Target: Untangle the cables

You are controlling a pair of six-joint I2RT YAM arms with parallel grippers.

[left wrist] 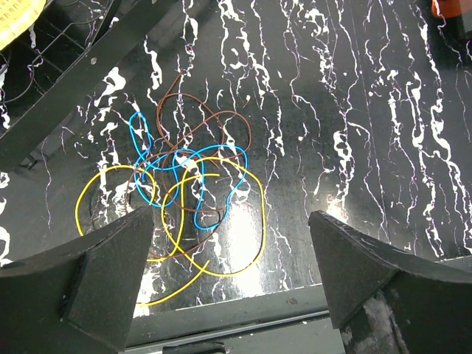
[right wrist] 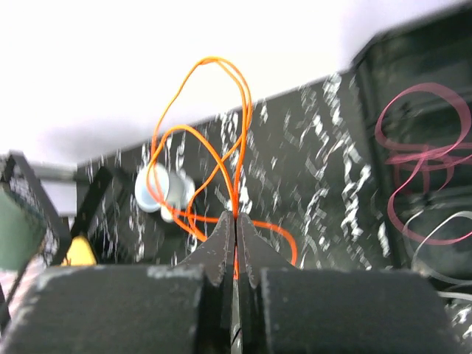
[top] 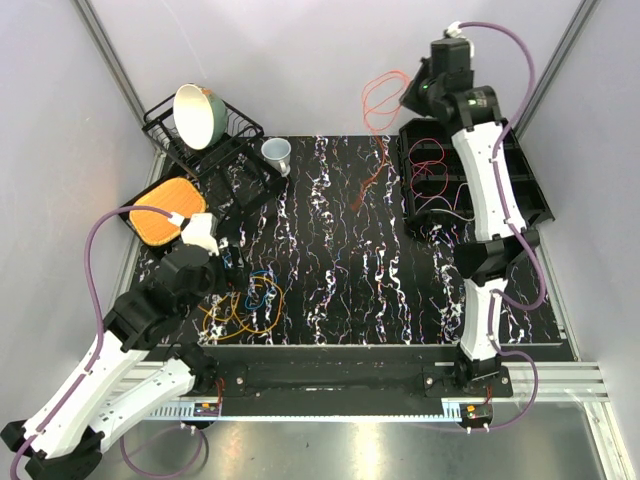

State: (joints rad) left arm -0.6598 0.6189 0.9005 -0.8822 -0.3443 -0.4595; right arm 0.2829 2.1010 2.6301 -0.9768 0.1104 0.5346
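Right gripper [right wrist: 236, 218] tight on looped orange cable [right wrist: 215, 60]; left gripper [left wrist: 230, 218] agape above wiry tangle [left wrist: 179, 155].

Bowl [top: 197, 115] tilted in wire dish rack [top: 232, 150], white cup [top: 277, 153] near it, all left of right claw [top: 406, 100].

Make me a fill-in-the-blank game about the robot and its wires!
1. The right claw is shut on the ___ cable.
2. The left claw is wide ___ over the tangle.
3. The tangle is blue, brown and ___.

Missing words: orange, open, yellow.
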